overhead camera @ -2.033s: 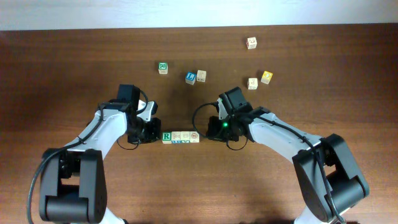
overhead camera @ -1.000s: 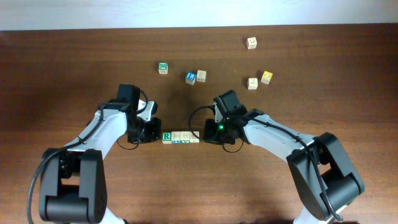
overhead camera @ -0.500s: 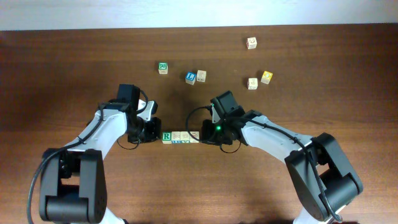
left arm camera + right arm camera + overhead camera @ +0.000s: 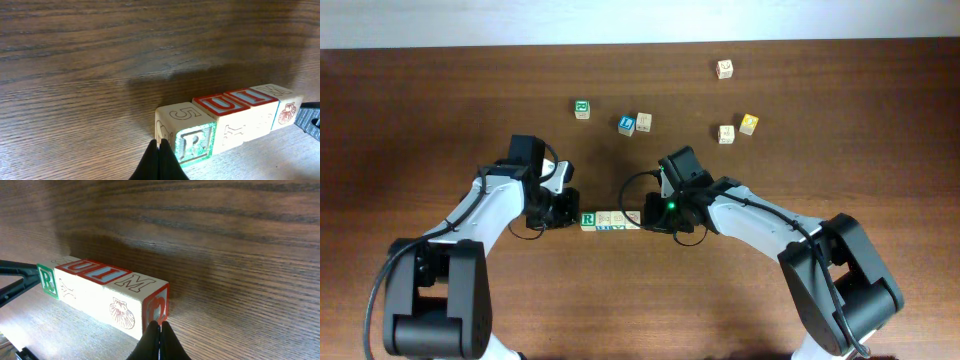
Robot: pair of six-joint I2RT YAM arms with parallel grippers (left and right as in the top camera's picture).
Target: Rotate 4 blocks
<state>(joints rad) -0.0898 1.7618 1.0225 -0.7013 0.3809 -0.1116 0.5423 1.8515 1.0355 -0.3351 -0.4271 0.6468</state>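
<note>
Four pale-wood blocks lie in a tight row near the table's middle: the green R block [image 4: 588,219] at the left end, two more [image 4: 611,219], and the end block [image 4: 633,218]. My left gripper [image 4: 574,219] is shut and empty, its tips touching the R block [image 4: 194,144] at its left face. The right gripper [image 4: 644,218] is shut too, tips against the orange-red face [image 4: 156,311] of the shell-marked end block [image 4: 125,312]. In the left wrist view my left gripper [image 4: 159,152] shows as one closed black point. The right gripper [image 4: 160,332] looks the same.
Loose cubes sit further back: a teal-marked one [image 4: 582,108], a blue-faced one [image 4: 626,125] beside a plain one [image 4: 644,121], a yellow one [image 4: 748,124] next to another [image 4: 725,133], and one at the far right back [image 4: 724,68].
The right gripper has slid left up to the row's right end and has held there for the last half second. The left arm and the row have not visibly moved.
</note>
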